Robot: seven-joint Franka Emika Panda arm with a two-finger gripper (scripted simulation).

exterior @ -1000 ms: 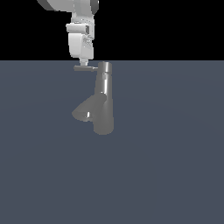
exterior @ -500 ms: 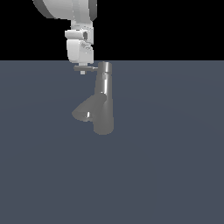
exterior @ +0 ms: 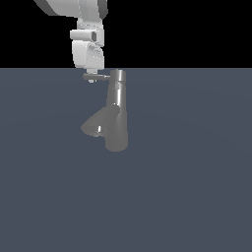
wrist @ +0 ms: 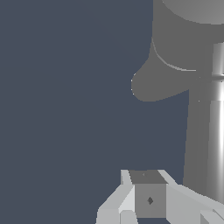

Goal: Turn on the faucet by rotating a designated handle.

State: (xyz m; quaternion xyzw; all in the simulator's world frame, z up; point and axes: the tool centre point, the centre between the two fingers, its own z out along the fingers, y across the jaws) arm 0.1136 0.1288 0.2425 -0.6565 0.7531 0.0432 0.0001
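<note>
Exterior view: gripper (exterior: pixel 91 77) at thin rod handle (exterior: pixel 98 76) of brushed-metal tapered faucet (exterior: pixel 116 115); finger state unclear

A flat slate-blue floor (exterior: pixel 187 187) fills the lower part of the exterior view, plain and unmarked, with no seams or texture to be made out. Above its straight far edge lies a solid black backdrop (exterior: pixel 197 29). In the wrist view the same slate-blue surface (wrist: pixel 61 87) covers most of the picture, evenly lit and featureless.
</note>
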